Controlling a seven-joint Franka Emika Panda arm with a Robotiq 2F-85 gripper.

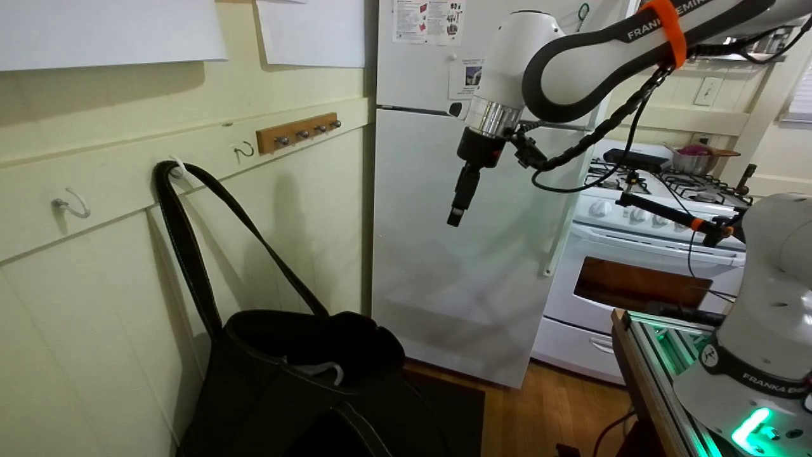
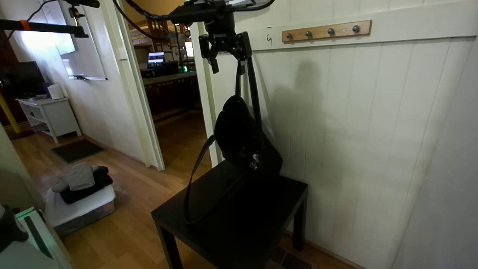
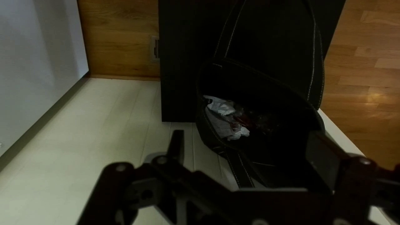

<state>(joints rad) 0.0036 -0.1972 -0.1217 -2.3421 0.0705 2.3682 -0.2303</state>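
My gripper (image 1: 455, 217) hangs in front of the white fridge in an exterior view, pointing down. Its fingers are spread wide in an exterior view (image 2: 229, 68) and in the wrist view (image 3: 250, 147), with nothing held. The nearest thing is a black bag (image 1: 285, 393), seen from above in the wrist view (image 3: 215, 137), its mouth facing up. One bag strap (image 1: 250, 231) loops over a white wall hook (image 1: 179, 168); another droops over the front (image 2: 190, 175). Crumpled pale material (image 3: 223, 125) lies inside the bag; the deeper part is dark.
The bag (image 2: 269, 157) rests on a black table (image 2: 261, 224) against the panelled wall. A wooden knob rack (image 2: 326, 31) and further hooks (image 1: 73, 204) line the wall. A fridge (image 1: 444, 273) and stove (image 1: 641, 254) stand beyond the arm. A lidded bin (image 2: 86, 213) with clothes sits on the floor.
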